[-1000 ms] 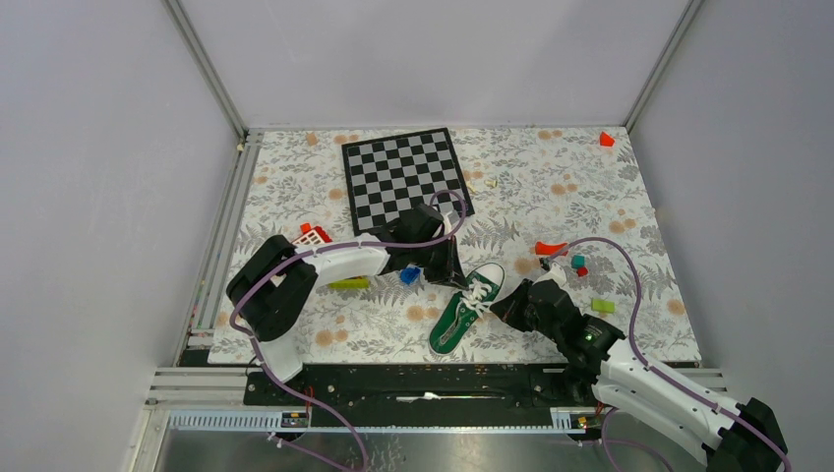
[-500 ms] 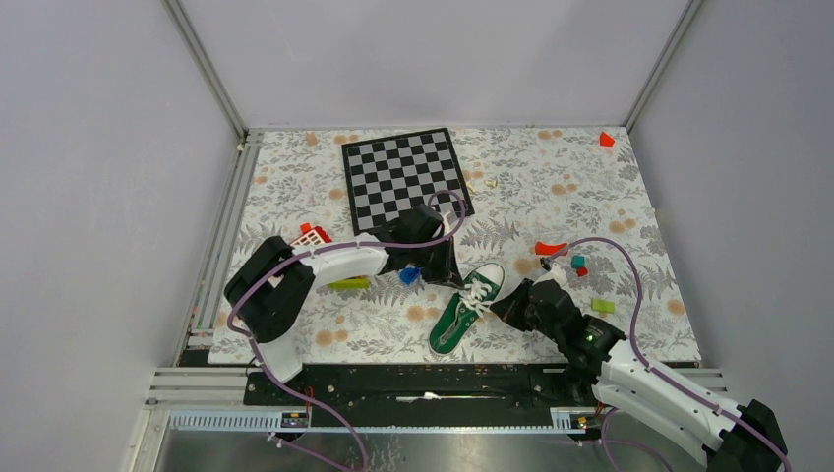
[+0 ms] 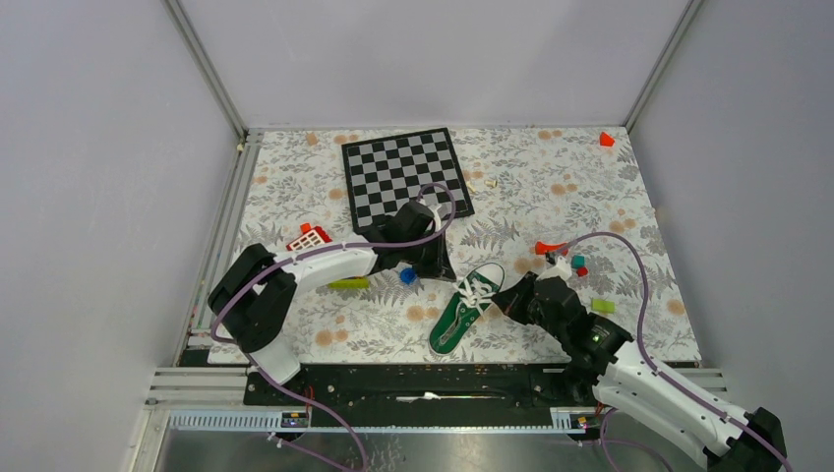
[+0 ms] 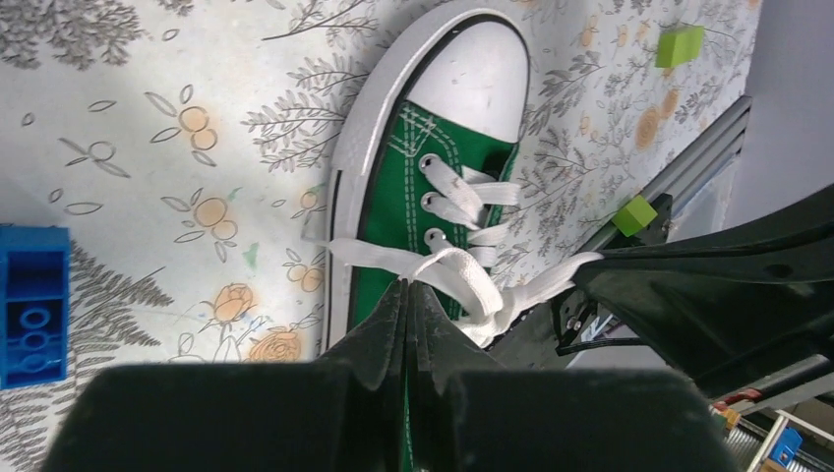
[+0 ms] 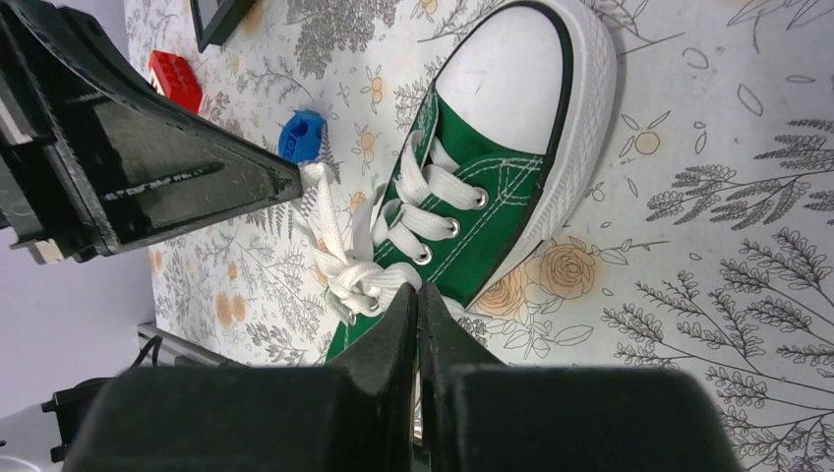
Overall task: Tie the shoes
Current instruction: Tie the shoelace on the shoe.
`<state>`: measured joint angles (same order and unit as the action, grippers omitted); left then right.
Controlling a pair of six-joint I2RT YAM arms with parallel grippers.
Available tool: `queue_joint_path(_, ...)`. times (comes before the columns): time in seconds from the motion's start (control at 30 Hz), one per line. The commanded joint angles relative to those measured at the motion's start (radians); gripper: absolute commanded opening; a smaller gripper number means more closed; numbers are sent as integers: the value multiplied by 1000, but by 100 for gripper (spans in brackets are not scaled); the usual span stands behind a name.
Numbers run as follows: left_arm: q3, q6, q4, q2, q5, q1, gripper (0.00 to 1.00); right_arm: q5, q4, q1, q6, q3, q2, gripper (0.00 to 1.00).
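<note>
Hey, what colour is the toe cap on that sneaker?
White. The toe cap shows best in the right wrist view.

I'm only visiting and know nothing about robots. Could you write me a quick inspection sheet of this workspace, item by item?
Surface: table covered with a flower-print cloth.
Job's things: green sneaker upright on its sole between the arms, toe away from the bases; white laces stretched to both sides, no finished bow seen.
Clutter: chessboard at the far side; blue block, lime block and red piece scattered.
Grippers: left fingers shut on the laces; right fingers shut on the laces.
Cables: purple cables run along both arms.
Surroundings: grey walls, metal rails.
</note>
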<state>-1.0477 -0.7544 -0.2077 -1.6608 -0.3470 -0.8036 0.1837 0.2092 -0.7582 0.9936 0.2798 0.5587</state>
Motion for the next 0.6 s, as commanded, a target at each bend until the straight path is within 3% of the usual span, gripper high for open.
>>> queue_joint_path(0.0,25,20,14,59,39,9,0,60,19,5,-31,47,-10,0)
queue_joint_path(0.57,115,111,-31,118,57,46,0,106,73,21,-24,19,-45,0)
